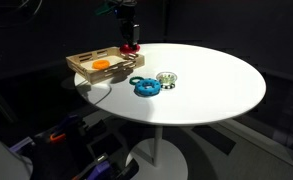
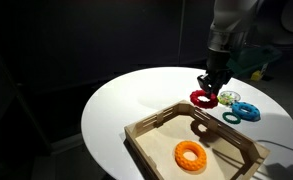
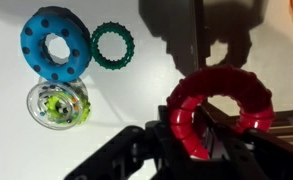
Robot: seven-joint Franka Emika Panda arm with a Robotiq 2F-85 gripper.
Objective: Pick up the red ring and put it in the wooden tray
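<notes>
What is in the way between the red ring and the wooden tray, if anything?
Nothing visible. The gripper holds the red ring right beside the wooden tray; only the tray's low slatted wall lies between. The blue ring sits on the ring's other side, and the orange ring inside the tray leaves bare floor.

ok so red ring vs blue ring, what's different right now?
The red ring is clamped in the pincer; the blue ring lies free and flat on the white table. The red ring has a wide hole and a slim band; the blue ring has a small hole and a fat band. Shared: both are round rings, and both are outside the wooden tray.
</notes>
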